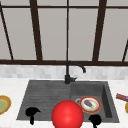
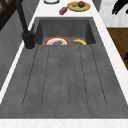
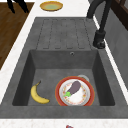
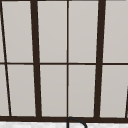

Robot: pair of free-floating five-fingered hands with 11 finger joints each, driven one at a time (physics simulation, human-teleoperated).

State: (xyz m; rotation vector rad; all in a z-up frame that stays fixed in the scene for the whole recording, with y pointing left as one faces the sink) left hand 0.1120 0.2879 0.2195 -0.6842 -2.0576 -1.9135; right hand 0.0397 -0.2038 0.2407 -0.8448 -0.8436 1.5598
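Note:
My left hand (image 1: pixel 32 112) hangs over the front edge of the drainboard, and in the right side view it is the hand (image 3: pixel 17 5) at the far left with straight fingers pointing down. My right hand (image 1: pixel 95 120) floats before the basin's front rim, fingers spread in the left side view (image 2: pixel 121 7). Neither holds anything. A big red ball (image 1: pixel 67 115) sits between them at the sink's front. In the basin lies a red-rimmed plate (image 3: pixel 58 91) carrying an eggplant (image 3: pixel 74 87), with a banana (image 3: pixel 38 95) beside it.
A black faucet (image 1: pixel 68 75) rises behind the sink. A yellow plate (image 1: pixel 3 104) rests on the left counter. On the right counter are a red item (image 2: pixel 63 10) and a yellow plate (image 2: pixel 78 6) with food. A window fills the wall behind.

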